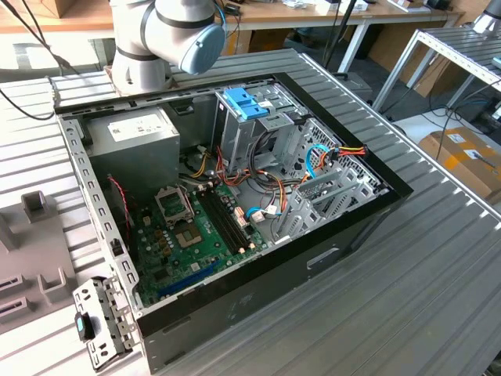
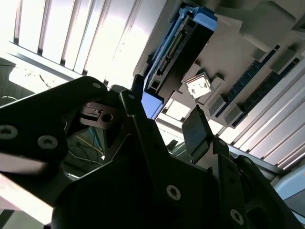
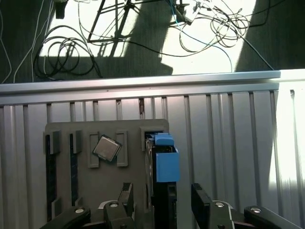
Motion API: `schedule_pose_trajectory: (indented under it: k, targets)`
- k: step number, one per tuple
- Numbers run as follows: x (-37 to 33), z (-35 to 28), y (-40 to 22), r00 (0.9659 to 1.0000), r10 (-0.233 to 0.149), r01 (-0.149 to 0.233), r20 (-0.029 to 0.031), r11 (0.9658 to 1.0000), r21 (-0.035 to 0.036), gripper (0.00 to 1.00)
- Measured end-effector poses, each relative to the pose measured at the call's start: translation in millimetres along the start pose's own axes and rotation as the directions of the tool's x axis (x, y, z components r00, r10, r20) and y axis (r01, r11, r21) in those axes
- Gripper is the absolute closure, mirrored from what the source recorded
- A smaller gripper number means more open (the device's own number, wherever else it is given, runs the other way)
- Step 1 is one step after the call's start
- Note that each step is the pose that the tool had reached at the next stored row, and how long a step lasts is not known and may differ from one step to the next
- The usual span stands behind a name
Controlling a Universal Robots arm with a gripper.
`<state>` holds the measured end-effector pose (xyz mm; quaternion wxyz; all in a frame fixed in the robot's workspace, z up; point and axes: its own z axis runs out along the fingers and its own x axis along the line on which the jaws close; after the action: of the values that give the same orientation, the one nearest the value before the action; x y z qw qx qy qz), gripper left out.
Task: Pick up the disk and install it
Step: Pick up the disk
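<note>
First wrist view: the gripper (image 3: 162, 187) is spread wide and holds nothing, its two fingers (image 3: 127, 198) flanking the disk (image 3: 167, 164) with a gap on each side. The disk stands on edge in a slot of a grey holder block (image 3: 109, 181) on the ribbed metal desk (image 3: 224, 143), near a processor chip (image 3: 107, 148). An open computer case (image 1: 235, 301) fills the exterior view's middle.

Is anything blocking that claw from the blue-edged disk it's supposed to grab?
Nothing visible does. In the first wrist view the open gripper straddles the disk, standing on edge in a grey holder; the processor chip lies off to one side.
</note>
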<state>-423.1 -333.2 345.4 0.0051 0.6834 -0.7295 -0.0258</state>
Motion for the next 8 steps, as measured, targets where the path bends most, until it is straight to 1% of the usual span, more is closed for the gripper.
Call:
schedule_pose_trajectory:
  k: [4, 8]
  targets:
    - [-0.3, 4.9, 1.1, 1.0, 0.0, 0.0, -0.0001, 1.0, -0.0001, 0.4]
    - [-0.7, 7.5, 1.1, 1.0, -0.006, 0.006, -0.0003, 1.0, -0.0003, 0.4]
